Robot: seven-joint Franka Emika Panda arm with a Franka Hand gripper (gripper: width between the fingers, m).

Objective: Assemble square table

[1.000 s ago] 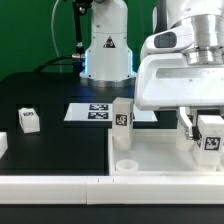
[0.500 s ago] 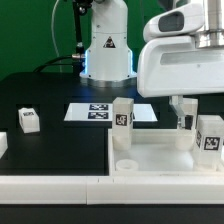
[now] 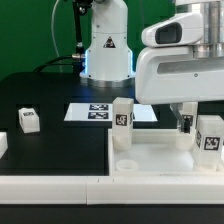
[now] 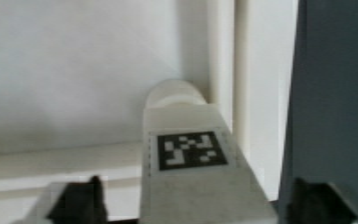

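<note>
The white square table panel (image 3: 160,152) lies at the front on the exterior view's right. Three stubby tagged legs stand upright in its corner sockets: one at the far left corner (image 3: 122,122), one at the far right corner (image 3: 210,136), one at the near right corner. My gripper (image 3: 203,118) hangs open around the near right leg, with one dark finger (image 3: 185,122) beside it. In the wrist view that leg (image 4: 194,140) stands between the two fingers (image 4: 80,200) with a gap on each side; the gripper (image 4: 197,206) does not touch it. One loose leg lies on the exterior view's left.
The marker board (image 3: 95,112) lies flat behind the panel. A long white rail (image 3: 55,186) runs along the front edge. The robot's base (image 3: 106,50) stands at the back. An empty round socket (image 3: 127,165) shows at the panel's near left corner.
My gripper has risen a little at the near right leg. The leg stays upright in its socket. Nothing else has moved.
</note>
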